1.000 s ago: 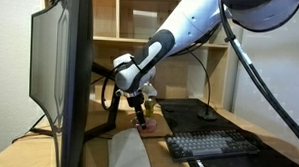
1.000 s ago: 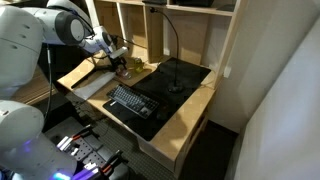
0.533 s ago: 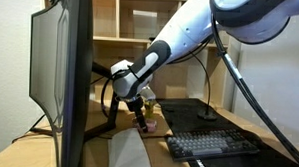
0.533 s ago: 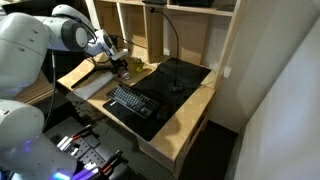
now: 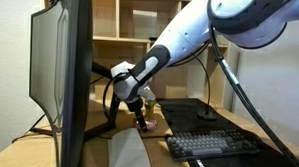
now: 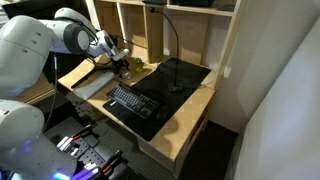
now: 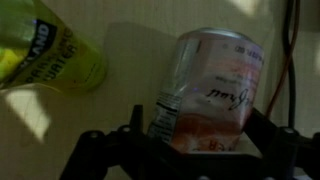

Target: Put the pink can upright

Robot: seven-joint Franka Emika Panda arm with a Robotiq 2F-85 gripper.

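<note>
The hand (image 7: 188, 142) hangs over the tabletop (image 7: 125, 75) with its fingers (image 7: 92, 148) spread wide and nothing clamped. In the wrist view the pink can (image 7: 212, 90) sits in the gap between them, just toward 12 o'clock from the fingertips. Its silver rim points to about 1 o'clock and its barcode end to 7, so it appears to lie on its side, with the long axis running away from the hand and not across the gap. The fingers flank its curved sides at 9 and 3 o'clock. A yellow bottle (image 7: 45, 50) stands near at 10 o'clock. In an exterior view the hand (image 5: 139, 103) points down over the can, too small there to judge.
</note>
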